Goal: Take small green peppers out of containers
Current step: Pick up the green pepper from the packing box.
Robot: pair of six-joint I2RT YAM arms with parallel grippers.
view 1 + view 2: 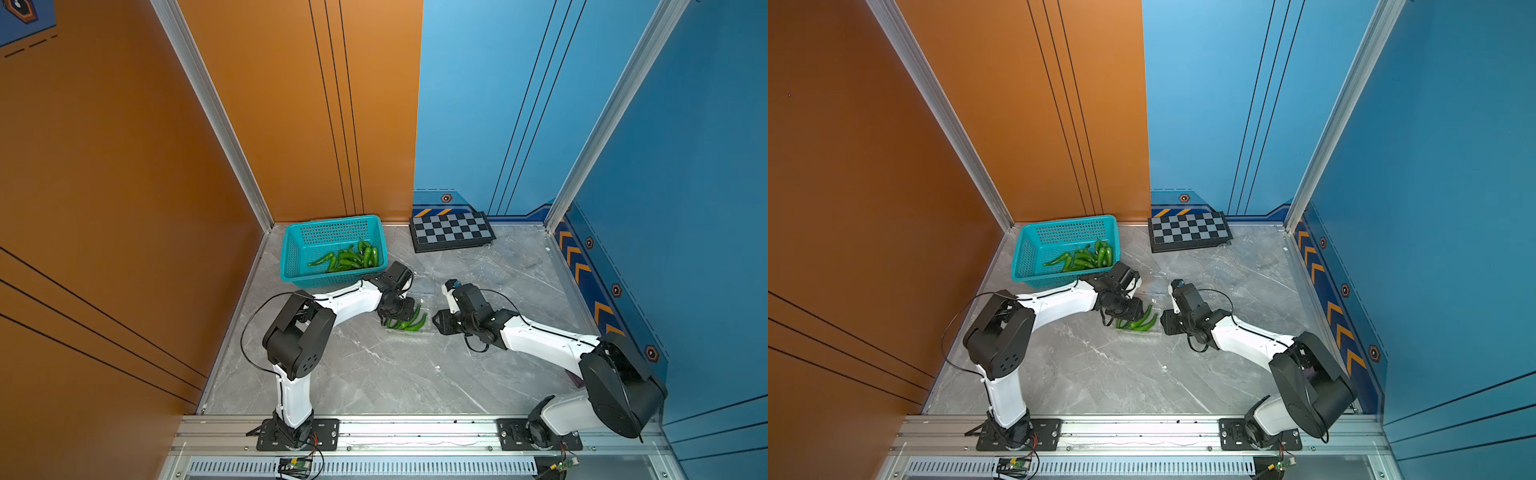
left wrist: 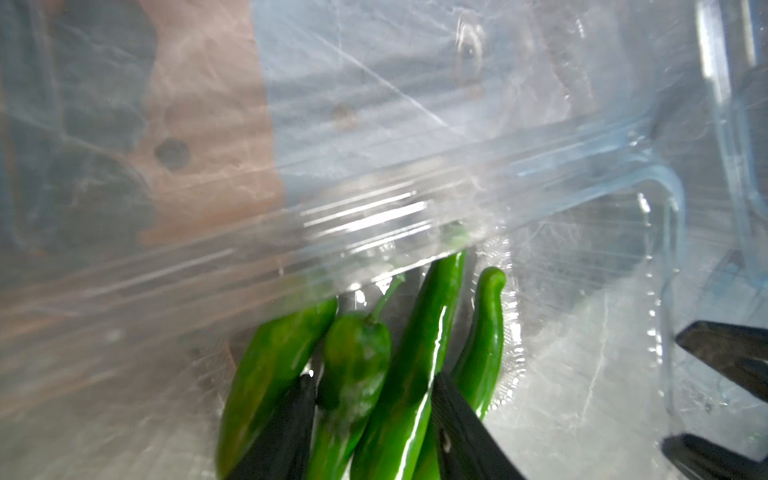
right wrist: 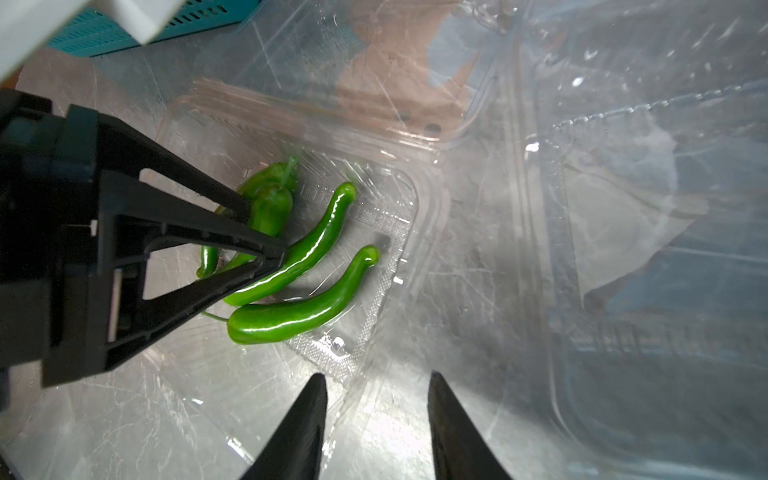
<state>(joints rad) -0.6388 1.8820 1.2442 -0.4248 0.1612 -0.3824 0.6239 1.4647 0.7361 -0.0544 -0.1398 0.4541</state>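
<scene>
The left gripper reaches into an open clear thin-plastic clamshell container on the grey marbled tabletop, jaws straddling two of the slender, glossy small green peppers inside; whether they pinch cannot be told. The right gripper, fingers spread, sits at the container's edge.

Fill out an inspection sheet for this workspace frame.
Surface: grey marble-look tabletop.
Job's things: peppers in an open clamshell; loose peppers in the teal basket; empty clamshells on the right.
Clutter: checkerboard by the blue wall.
Grippers: left gripper astride peppers, grip unclear; right gripper open at the clamshell's edge.
Cables: black cable loops by each arm.
Surroundings: orange wall, blue wall, metal rail in front.
</scene>
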